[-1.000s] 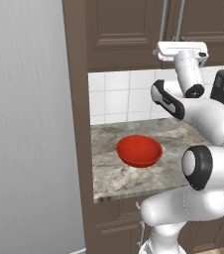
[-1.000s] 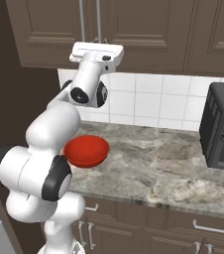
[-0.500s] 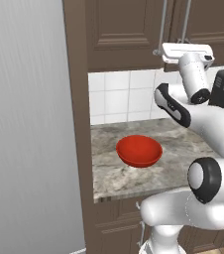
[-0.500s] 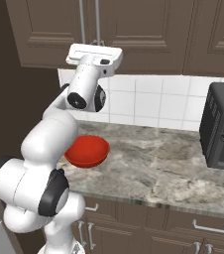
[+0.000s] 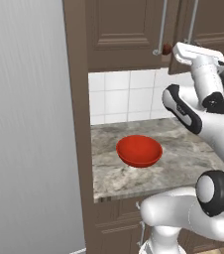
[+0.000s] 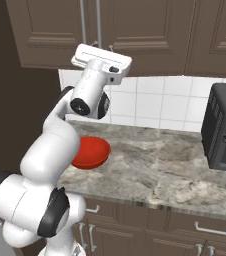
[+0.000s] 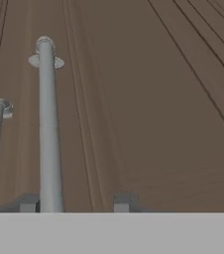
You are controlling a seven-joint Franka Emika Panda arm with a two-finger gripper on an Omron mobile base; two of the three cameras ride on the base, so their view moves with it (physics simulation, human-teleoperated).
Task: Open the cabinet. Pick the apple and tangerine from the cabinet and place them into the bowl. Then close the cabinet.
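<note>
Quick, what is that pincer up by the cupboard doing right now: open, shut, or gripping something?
Pincer: open, its two tips standing either side of a silver bar handle on the cabinet door, not clamped on it.

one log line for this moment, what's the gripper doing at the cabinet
phase: opening cabinet | gripper: open, fingers either side of handle | cabinet: right door slightly ajar | apple: visible in gap | bowl: empty
</note>
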